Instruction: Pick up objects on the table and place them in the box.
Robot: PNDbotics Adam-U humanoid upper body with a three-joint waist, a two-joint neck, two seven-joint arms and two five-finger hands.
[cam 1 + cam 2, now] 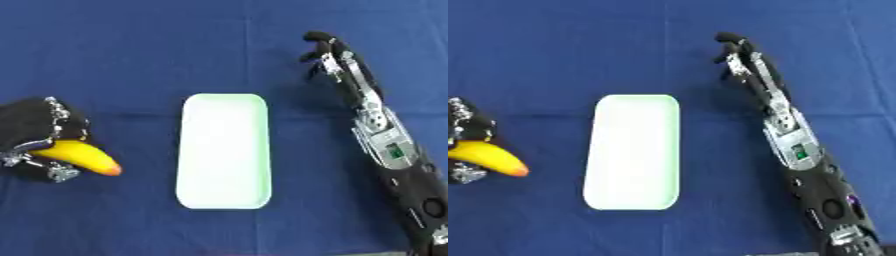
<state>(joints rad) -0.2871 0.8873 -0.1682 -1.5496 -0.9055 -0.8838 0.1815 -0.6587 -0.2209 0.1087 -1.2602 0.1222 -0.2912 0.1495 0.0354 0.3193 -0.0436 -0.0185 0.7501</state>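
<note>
Left eye view: tabletop [122, 45] covered edge to edge by a dark blue cloth, faint fold lines crossing it; nothing of the room shows beyond it. White box [224, 150], shallow, long, rounded corners, lies at centre with nothing in it. Left hand [39, 137] at the left edge, fingers curled round a banana [83, 156], whose yellow end with an orange tip points toward the box but stays well apart from it. Right arm comes in from the lower right corner and stretches up the cloth. Right hand [331, 57] sits beyond the box's far right corner, fingers curled, nothing in them that I can see.

Right eye view: same layout, shifted left. Left hand half cut off by the edge, banana tip still clear of the box. Right hand's dark fingertips bent down toward the cloth; they do not touch it.
</note>
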